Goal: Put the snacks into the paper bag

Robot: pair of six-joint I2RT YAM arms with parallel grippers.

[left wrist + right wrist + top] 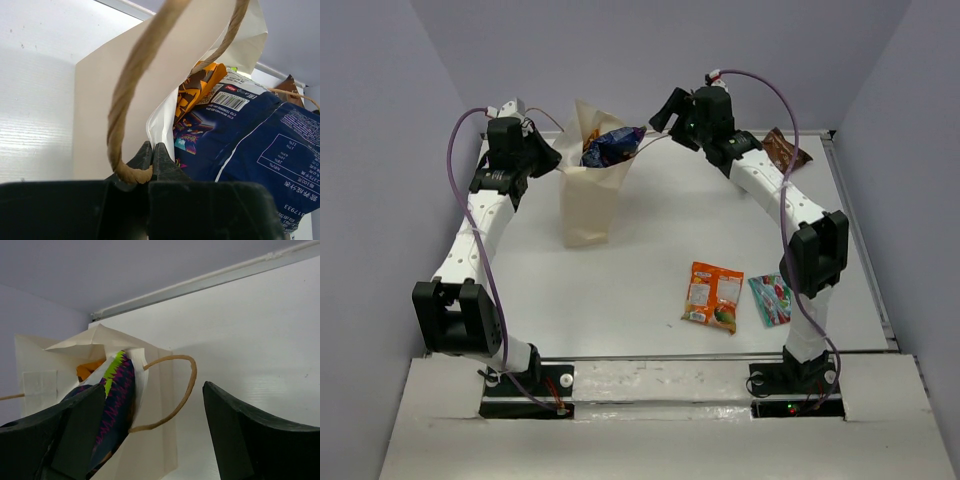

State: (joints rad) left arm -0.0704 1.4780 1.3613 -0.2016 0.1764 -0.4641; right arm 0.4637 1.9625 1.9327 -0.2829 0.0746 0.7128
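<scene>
A white table [650, 230] is filling the floor of a booth, with pale lavender walls [380, 150] rising on three sides and a thin metal rail [861, 235] running along the table's right edge, well to the right of the paper bag [588, 205]. The paper bag is standing upright toward the far left of the table, its mouth gaping open. The dark blue bag [613, 146] is sticking up out of that mouth, and the left wrist view is showing the large orange-yellow chip bag [197, 87] sitting inside, behind it. The left gripper [152, 150] is hanging just left of the paper bag's top, its fingers pressed tight together and gripping the cord handle [130, 95]. The right gripper [665, 112] is hovering just right of the paper bag's mouth with its fingers spread wide and holding nothing; the second handle [175, 390] is looping free in front of them. The brown bag [786, 152] is lying far to the right of the paper bag by the back edge. The small orange packet [712, 296] and the small teal-green packet [771, 300] are lying flat side by side, nearer than the paper bag and to its right, with bare table stretching between them and it
</scene>
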